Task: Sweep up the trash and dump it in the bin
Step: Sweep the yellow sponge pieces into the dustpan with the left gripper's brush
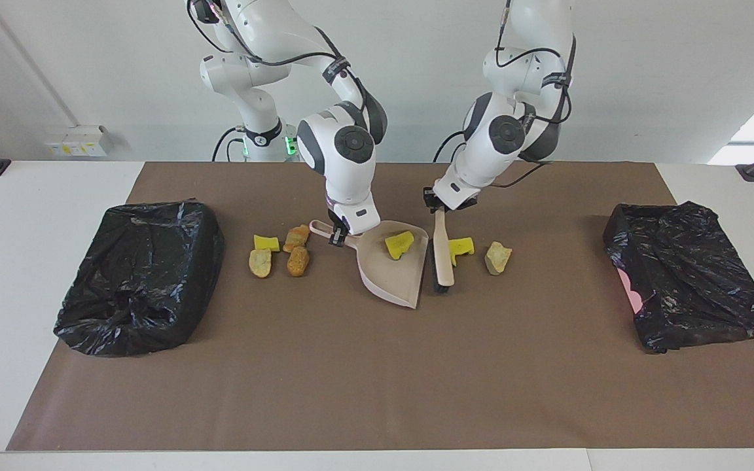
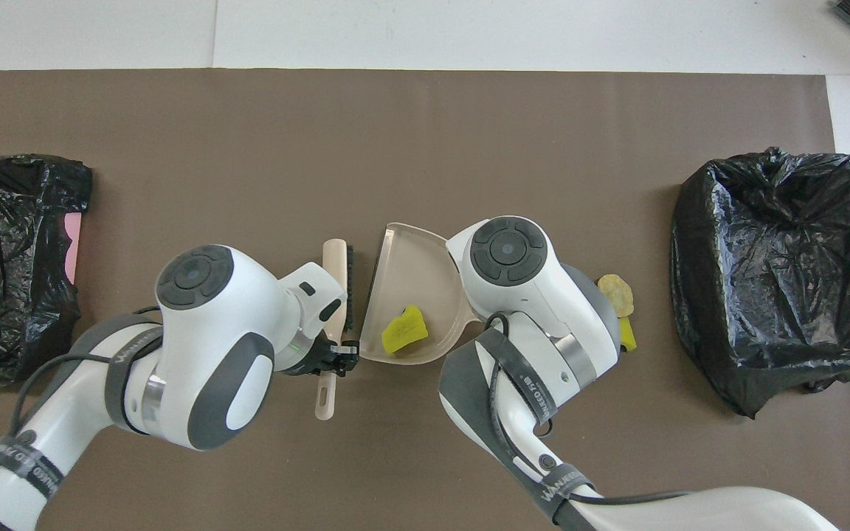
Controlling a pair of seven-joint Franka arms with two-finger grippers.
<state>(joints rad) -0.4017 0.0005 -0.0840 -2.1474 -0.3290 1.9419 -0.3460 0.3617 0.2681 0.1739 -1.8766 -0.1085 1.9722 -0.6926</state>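
Observation:
My right gripper (image 1: 336, 234) is shut on the handle of the beige dustpan (image 1: 395, 275), which rests on the brown mat. One yellow piece of trash (image 1: 398, 244) (image 2: 404, 330) lies inside the pan. My left gripper (image 1: 441, 208) (image 2: 334, 352) is shut on the handle of the beige brush (image 1: 442, 252) (image 2: 336, 274), whose black bristles sit against the pan's open lip. A yellow piece (image 1: 461, 246) and a tan lump (image 1: 497, 256) lie beside the brush, toward the left arm's end. Several more pieces (image 1: 279, 252) lie by the pan's handle.
Two bins lined with black bags stand on the mat. One bin (image 1: 138, 275) (image 2: 775, 273) is at the right arm's end. The other bin (image 1: 688, 275) (image 2: 12, 251), at the left arm's end, shows a pink edge.

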